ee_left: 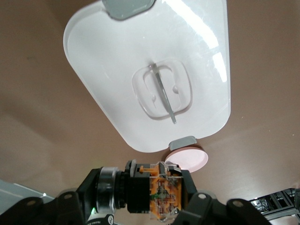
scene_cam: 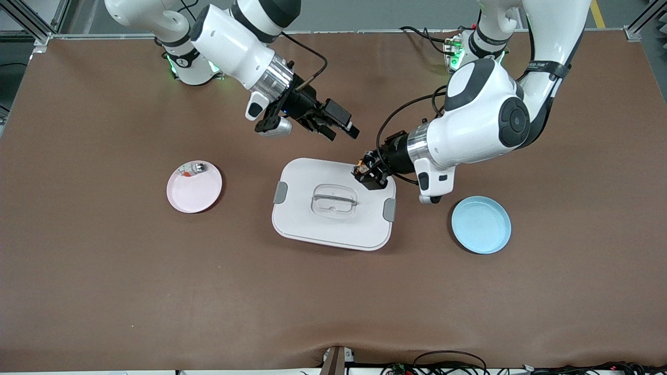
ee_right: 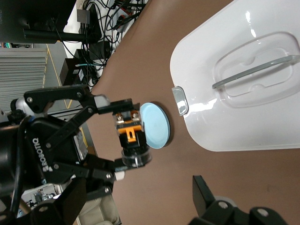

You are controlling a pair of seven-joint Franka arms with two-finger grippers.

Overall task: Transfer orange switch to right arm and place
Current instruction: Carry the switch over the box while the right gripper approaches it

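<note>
My left gripper (scene_cam: 366, 176) is shut on the orange switch (scene_cam: 360, 170), a tiny black box with an orange end, and holds it over the corner of the white lid (scene_cam: 333, 229) toward the left arm's end. In the left wrist view the switch (ee_left: 161, 192) sits between the jaws. My right gripper (scene_cam: 344, 134) is open and empty, in the air just off the lid's edge toward the robots, a short way from the switch. The right wrist view shows the switch (ee_right: 130, 133) held in the left gripper (ee_right: 126, 137), apart from one right finger (ee_right: 204, 190).
A pink plate (scene_cam: 195, 192) toward the right arm's end holds a small silvery piece (scene_cam: 194, 168). A blue plate (scene_cam: 480, 225) lies toward the left arm's end, beside the lid. The lid has a clear handle (scene_cam: 334, 200) and grey clips.
</note>
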